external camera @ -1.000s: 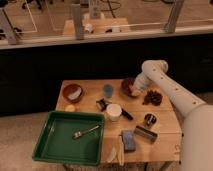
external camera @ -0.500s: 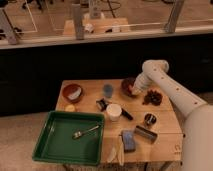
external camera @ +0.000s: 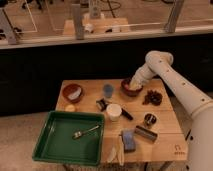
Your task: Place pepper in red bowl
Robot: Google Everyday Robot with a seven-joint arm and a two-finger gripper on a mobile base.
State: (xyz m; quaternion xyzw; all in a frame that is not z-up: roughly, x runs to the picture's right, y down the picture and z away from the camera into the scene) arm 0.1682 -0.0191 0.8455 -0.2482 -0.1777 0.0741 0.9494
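The red bowl, brick-red with a whitish patch inside, stands at the table's back left. My gripper is far from it, down inside or just above the darker maroon bowl at the back middle, with the white arm reaching in from the right. A red bit of the pepper shows beside the gripper; the gripper hides part of the inside of the maroon bowl.
A blue cup, a white cup and a black tool stand mid-table. Dark purple lumps lie right of the maroon bowl. A green tray holds a fork. A can, a tin and a blue sponge sit front right.
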